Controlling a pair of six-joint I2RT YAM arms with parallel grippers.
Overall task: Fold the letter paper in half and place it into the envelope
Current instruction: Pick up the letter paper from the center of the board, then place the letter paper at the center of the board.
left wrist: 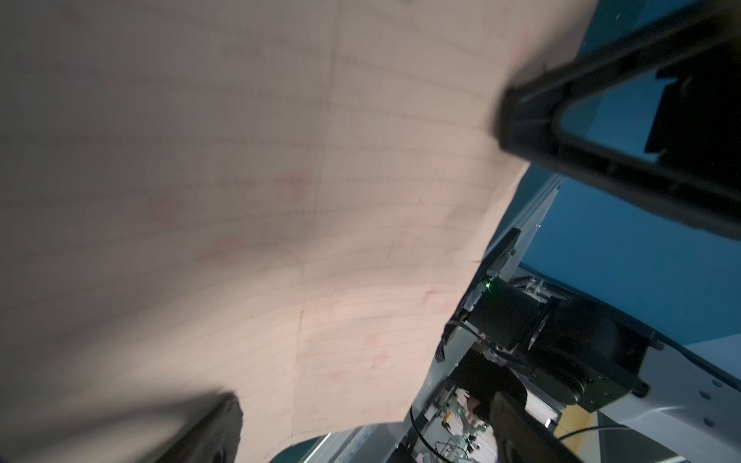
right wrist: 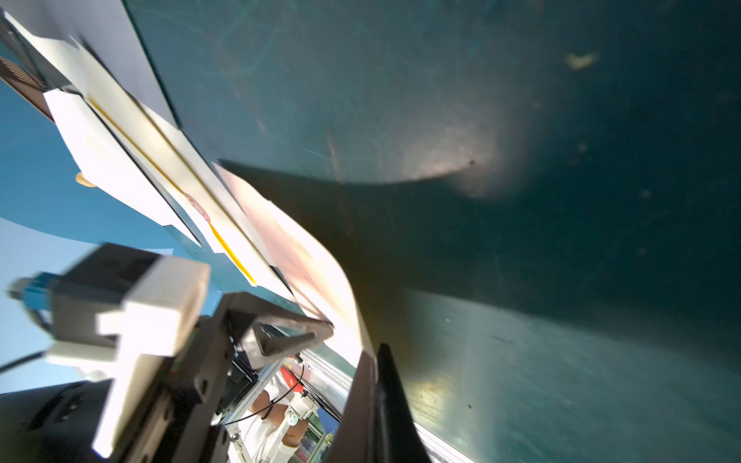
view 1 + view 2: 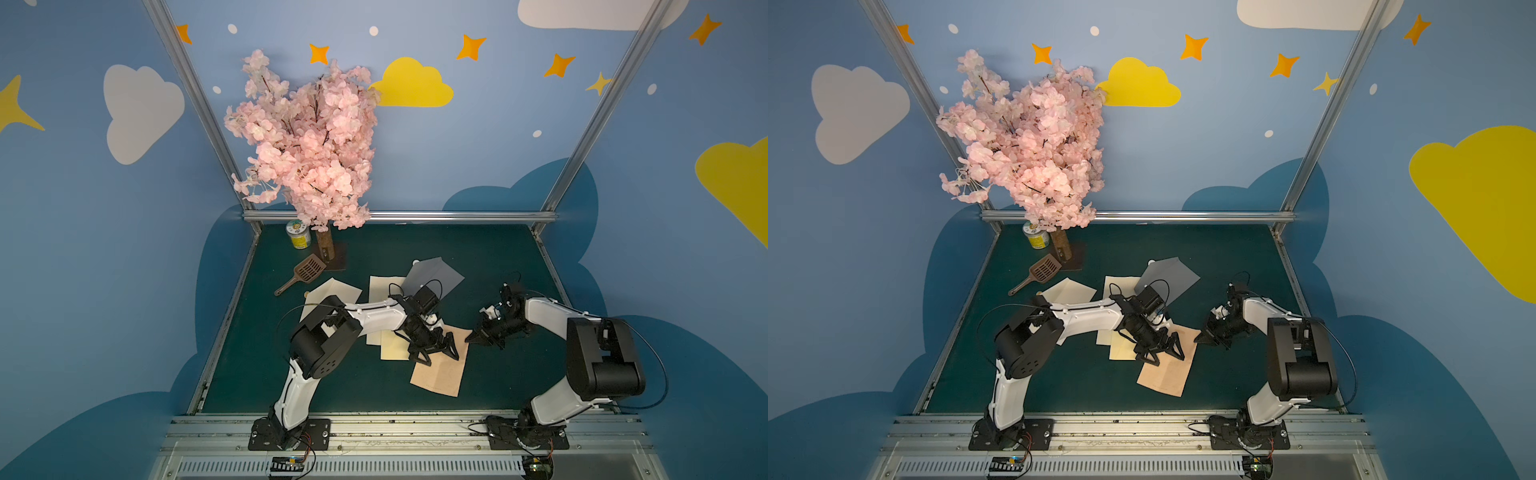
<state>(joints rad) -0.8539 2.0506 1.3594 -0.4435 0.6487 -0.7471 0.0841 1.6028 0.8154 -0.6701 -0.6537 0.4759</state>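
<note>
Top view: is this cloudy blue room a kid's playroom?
More likely a robot work booth decorated like one. The walls have painted clouds and stars, but a metal frame boxes in a green table, and the left arm and right arm are bolted to a rail at its front.

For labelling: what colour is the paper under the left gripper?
Paper: pale pink; see left wrist view.

**Painted sky walls around a dark green tabletop**

Blue walls [image 3: 498, 145] carry painted white clouds [image 3: 141, 112], yellow clouds [image 3: 411, 85], orange stars [image 3: 470, 46] and, low down, darker blue cloud shapes [image 3: 519, 195]. Aluminium frame posts [image 3: 201, 108] rise from the far corners, joined by a crossbar [image 3: 415, 216]. The table [image 3: 478, 257] is dark green, edged on its near side by a metal rail [image 3: 374, 428]. An artificial pink cherry tree [image 3: 307, 141] stands at the far left corner. The light is soft and even.
</note>
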